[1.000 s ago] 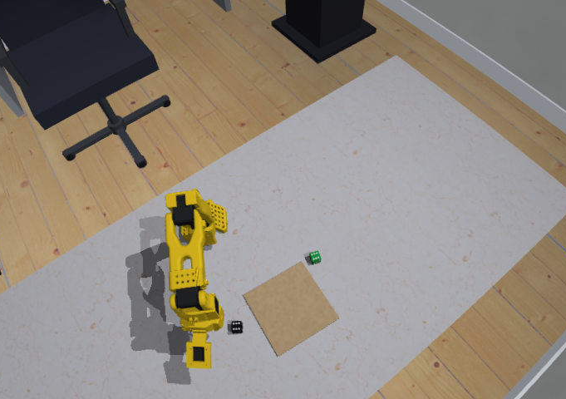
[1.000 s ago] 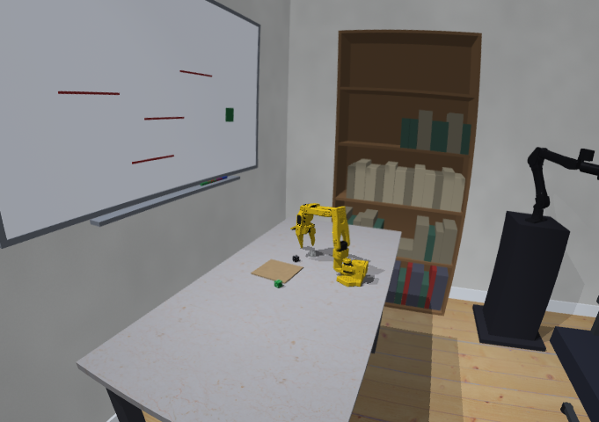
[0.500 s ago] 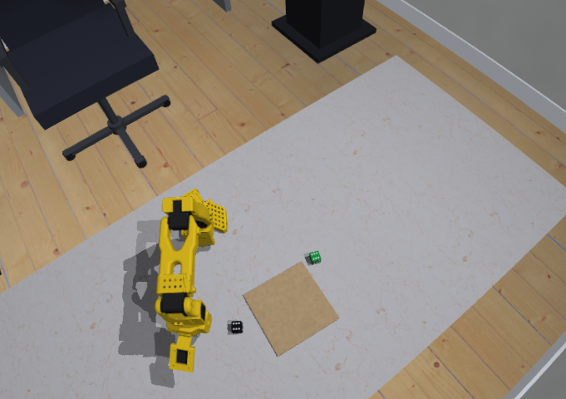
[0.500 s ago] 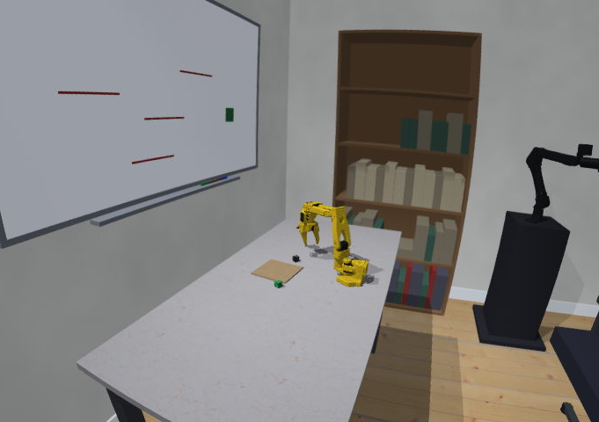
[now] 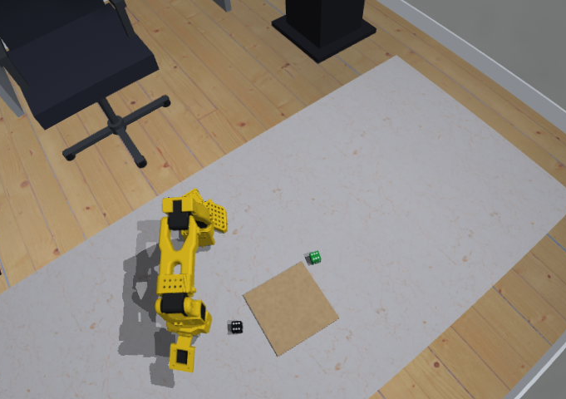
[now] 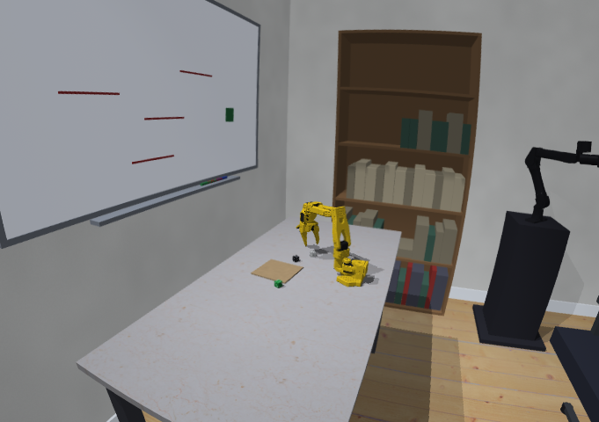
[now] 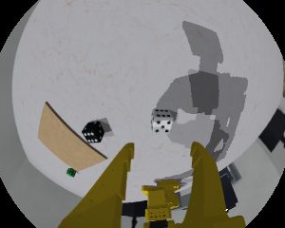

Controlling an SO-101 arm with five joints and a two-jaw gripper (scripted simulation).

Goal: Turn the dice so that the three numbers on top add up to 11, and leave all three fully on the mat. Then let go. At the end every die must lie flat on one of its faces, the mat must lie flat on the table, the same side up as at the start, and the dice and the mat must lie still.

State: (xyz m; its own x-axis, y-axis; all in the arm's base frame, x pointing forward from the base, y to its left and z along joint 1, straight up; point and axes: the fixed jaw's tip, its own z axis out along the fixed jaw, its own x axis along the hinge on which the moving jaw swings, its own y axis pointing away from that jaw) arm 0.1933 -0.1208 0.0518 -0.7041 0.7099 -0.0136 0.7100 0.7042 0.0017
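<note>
The tan mat (image 5: 290,307) (image 6: 276,270) (image 7: 62,140) lies flat on the table with no die on it. The green die (image 5: 315,257) (image 6: 278,283) (image 7: 71,172) is just off one mat corner, six up. The black die (image 5: 237,327) (image 6: 295,258) (image 7: 93,132) is off the opposite side of the mat, six up. The white die (image 6: 312,253) (image 7: 161,122) stands beyond the black one, with what looks like its five up and a six on a side; the arm hides it in the top view. My gripper (image 6: 311,243) (image 7: 162,144) is open and empty, above the table near the white die.
The grey table (image 5: 415,155) (image 6: 240,343) bears the arm's base (image 6: 352,278). The arm's shadow falls beside the white die. A whiteboard (image 6: 110,124) hangs on the wall along the table. A chair (image 5: 86,70) and a black pedestal (image 5: 323,27) stand off the table.
</note>
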